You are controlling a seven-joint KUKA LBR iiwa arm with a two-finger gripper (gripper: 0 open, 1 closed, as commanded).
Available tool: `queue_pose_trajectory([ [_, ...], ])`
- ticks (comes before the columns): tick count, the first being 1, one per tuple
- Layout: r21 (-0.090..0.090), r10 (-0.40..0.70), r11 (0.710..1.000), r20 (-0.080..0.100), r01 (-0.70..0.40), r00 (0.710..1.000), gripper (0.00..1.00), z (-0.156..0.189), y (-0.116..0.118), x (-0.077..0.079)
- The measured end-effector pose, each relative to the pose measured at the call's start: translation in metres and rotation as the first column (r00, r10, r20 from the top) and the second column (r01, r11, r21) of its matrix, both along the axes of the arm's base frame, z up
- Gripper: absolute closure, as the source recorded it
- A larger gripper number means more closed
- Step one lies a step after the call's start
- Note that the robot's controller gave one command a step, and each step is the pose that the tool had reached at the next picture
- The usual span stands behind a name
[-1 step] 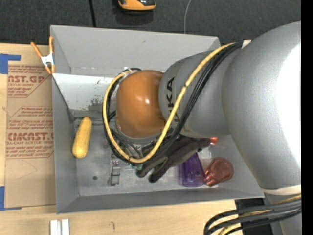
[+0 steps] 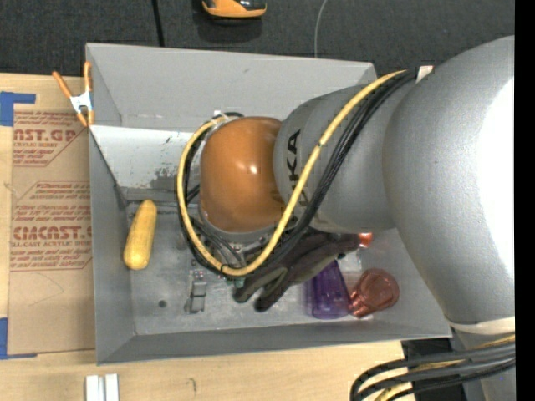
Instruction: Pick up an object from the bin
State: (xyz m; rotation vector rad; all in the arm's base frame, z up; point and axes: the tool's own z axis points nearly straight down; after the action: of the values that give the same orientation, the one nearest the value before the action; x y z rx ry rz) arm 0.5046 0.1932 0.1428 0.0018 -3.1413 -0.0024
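Observation:
My gripper (image 2: 216, 246) shows as a dark metal body under the arm's orange cover, low over the middle of the bin floor. A yellow corn-cob-shaped thing (image 2: 140, 234) lies to its left, near the left wall and apart from it. Just to its right a black, floppy-looking thing (image 2: 280, 276) lies on the floor, partly under the arm. Beyond that lie a purple bottle-like thing (image 2: 327, 291) and a clear red cup (image 2: 374, 292), side by side near the front wall.
The arm and its cables cover the middle and right of the bin. A small orange-red bit (image 2: 364, 240) peeks out at the arm's edge. Bare floor shows at the front left, between the yellow thing and the front wall.

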Motion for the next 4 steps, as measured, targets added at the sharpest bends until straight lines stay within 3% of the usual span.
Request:
queue_pose_trajectory([
  [1,0.001,0.268,0.964,0.008,-0.268,0.963,0.0,-0.042,-0.044,0.017],
  [2,0.0,0.553,0.833,-0.003,-0.553,0.833,0.0,-0.045,-0.07,0.026],
  [3,-0.001,0.641,0.768,0.003,-0.641,0.768,0.0,-0.034,-0.132,0.042],
  [4,-0.001,0.81,0.586,0.002,-0.81,0.586,0.0,-0.056,-0.146,0.046],
])
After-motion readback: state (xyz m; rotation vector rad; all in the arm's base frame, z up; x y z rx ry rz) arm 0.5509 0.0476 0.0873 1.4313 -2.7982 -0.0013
